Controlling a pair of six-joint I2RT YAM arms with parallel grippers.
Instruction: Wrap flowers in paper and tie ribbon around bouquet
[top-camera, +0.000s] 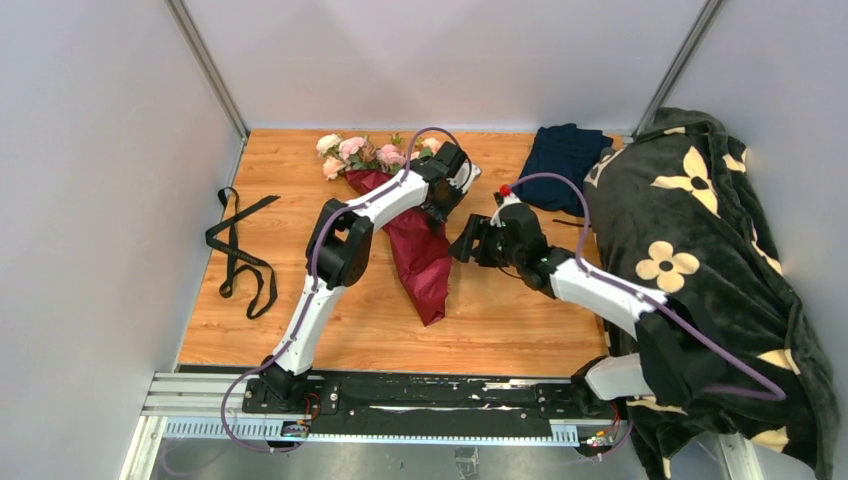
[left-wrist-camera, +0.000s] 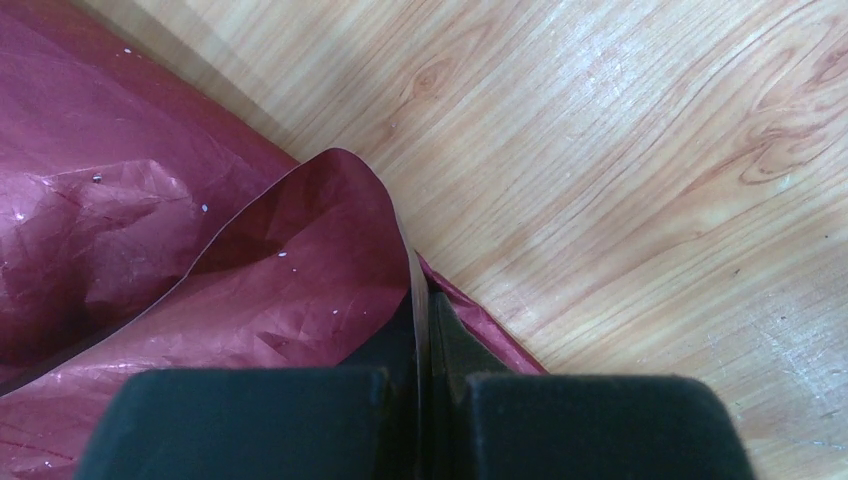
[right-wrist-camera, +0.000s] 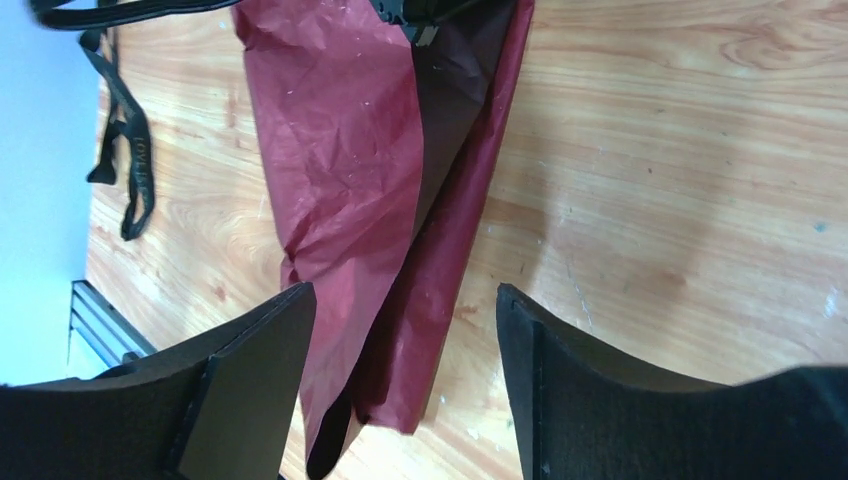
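Observation:
The flowers (top-camera: 358, 153), pale pink and cream roses, lie at the back of the wooden table. Their stems are covered by the paper (top-camera: 422, 255), a burgundy sheet folded into a long cone pointing toward the near edge; together they form the bouquet. My left gripper (top-camera: 448, 188) is shut on an upturned edge of the paper (left-wrist-camera: 300, 270), which is pinched between its fingertips (left-wrist-camera: 440, 330). My right gripper (top-camera: 463, 246) hangs open just right of the cone, and the paper (right-wrist-camera: 350, 170) lies below its spread fingers (right-wrist-camera: 255, 370). The black ribbon (top-camera: 240, 250) lies loose, far left.
A navy folded cloth (top-camera: 563, 160) sits at the back right. Beside it, a dark blanket with cream flower shapes (top-camera: 700, 250) drapes over the table's right side. Grey walls close in left, back and right. The ribbon (right-wrist-camera: 128, 150) also shows in the right wrist view.

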